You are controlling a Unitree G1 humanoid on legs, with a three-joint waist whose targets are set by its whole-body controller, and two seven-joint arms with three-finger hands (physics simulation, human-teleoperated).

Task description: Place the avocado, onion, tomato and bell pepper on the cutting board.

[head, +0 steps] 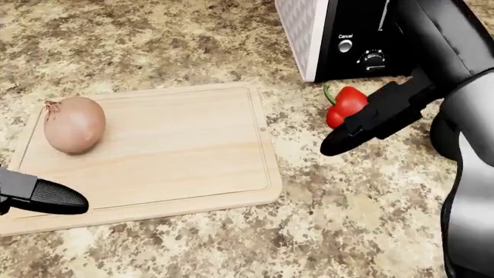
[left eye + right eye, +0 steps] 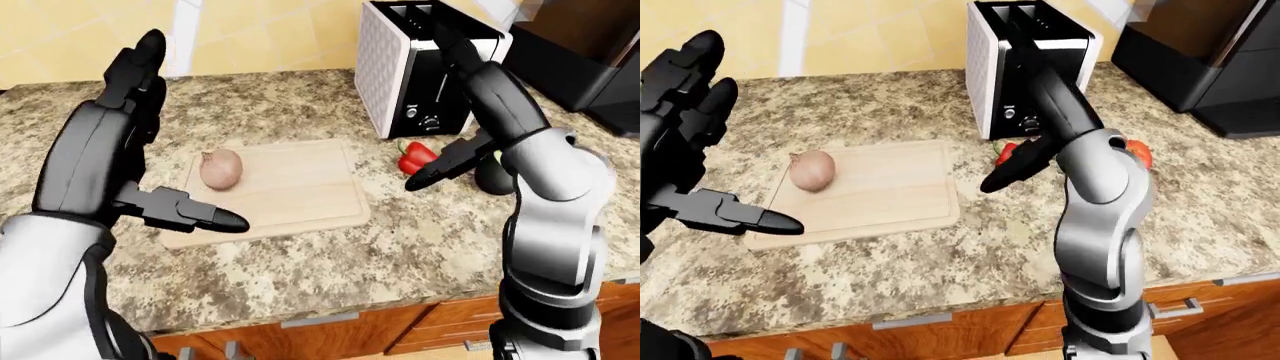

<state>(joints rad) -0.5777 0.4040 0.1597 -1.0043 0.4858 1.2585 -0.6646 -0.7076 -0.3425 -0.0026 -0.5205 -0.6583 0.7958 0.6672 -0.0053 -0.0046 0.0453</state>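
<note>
In the head view, the onion (image 1: 74, 124) lies at the left end of the board (image 1: 185, 145) on the counter (image 1: 231, 243). The pepper (image 1: 345, 105) lies right of the board, below the toaster (image 1: 340, 35).

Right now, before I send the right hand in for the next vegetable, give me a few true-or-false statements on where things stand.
1. The onion lies on the cutting board. True.
2. The left hand grips the onion. False: it is open and raised, clear of the onion.
3. The red bell pepper sits on the cutting board. False: it lies on the counter by the toaster.
4. The right hand holds nothing. True.
5. The toaster stands at the board's left in the head view. False: it is upper right.
</note>
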